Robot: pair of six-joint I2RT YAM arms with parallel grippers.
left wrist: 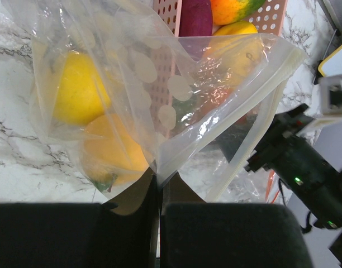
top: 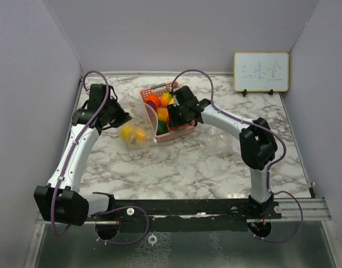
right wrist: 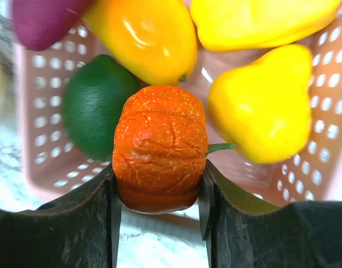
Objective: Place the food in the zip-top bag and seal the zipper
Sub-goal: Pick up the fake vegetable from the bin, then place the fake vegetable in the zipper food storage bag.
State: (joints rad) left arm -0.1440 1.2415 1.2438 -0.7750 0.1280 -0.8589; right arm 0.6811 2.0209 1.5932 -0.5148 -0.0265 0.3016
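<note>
Left gripper is pinched tight on the edge of the bag, just left of the basket with two yellow fruits inside, while the right gripper squeezes an orange pumpkin over the basket.
</note>
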